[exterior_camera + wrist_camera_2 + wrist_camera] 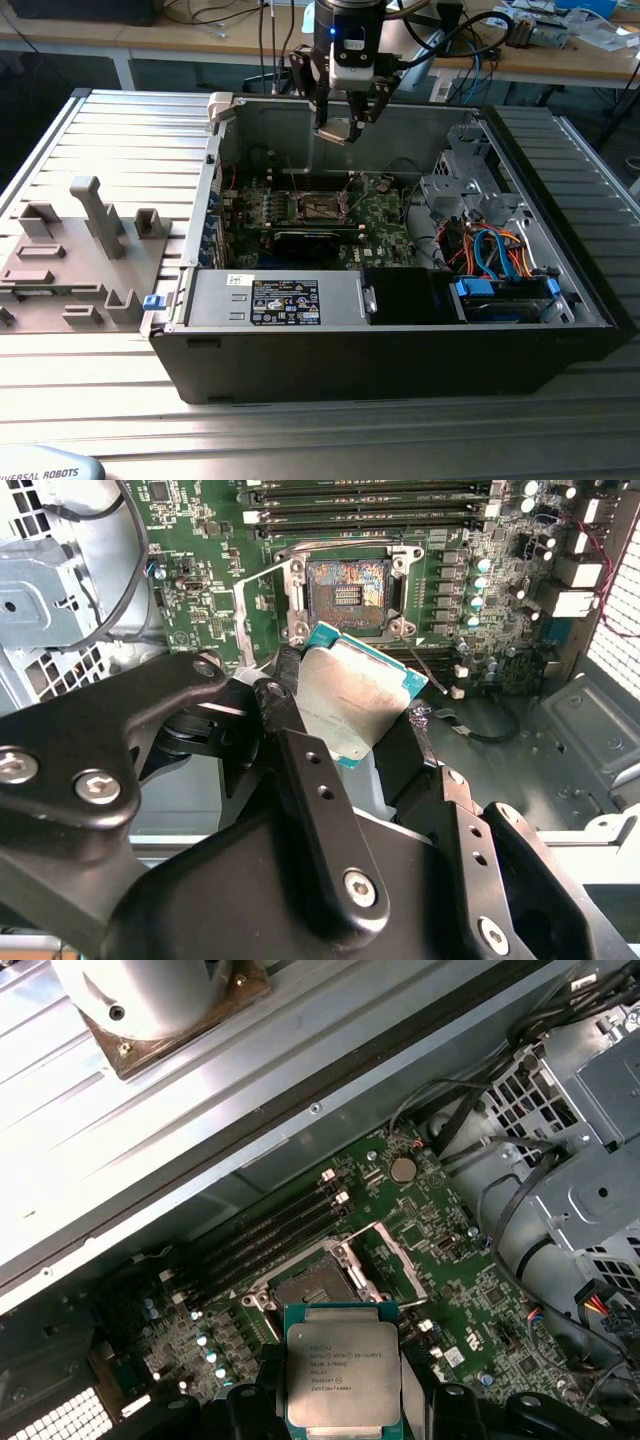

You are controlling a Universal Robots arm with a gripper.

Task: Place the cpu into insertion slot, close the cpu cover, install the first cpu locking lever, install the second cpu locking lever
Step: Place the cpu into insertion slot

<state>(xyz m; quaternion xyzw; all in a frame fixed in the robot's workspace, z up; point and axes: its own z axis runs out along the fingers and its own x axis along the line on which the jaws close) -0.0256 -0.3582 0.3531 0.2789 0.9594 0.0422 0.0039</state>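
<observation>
Closest in both wrist views: black fingers (285,695) clenched on the cpu (355,705), gripping two opposite edges, dull silver top showing, teal rim at the corners. Carried in the gripper (345,128) high over the open computer case (400,370), near the case's far wall in the exterior view, well apart from the board below.

Beyond the chip, down on the green motherboard (440,1250): the insertion slot (348,592), uncovered, a dark square with gold contacts exposed inside a metal rim. Just beside it, the cpu cover (360,1270), standing open off the socket, a thin metal frame with green board visible through its window. On the socket's other side, a row of long narrow memory slots (370,510). Further along the board, a round coin battery (402,1169), then cables (515,1260) running past a perforated grey drive cage (600,1080).

Further out, in the exterior view: a long black card (320,240) lying across the board on the near side of the socket. Along the case's near wall, a grey power supply (285,300) with a label. Toward the exterior view's right, blue-tabbed drive bays (500,295). Under the case, a ribbed metal surface (300,430). At the exterior view's left, a grey fixture tray (70,250) with upright blocks. Farthest back, wooden desks (150,40) strewn with cables and gear.
</observation>
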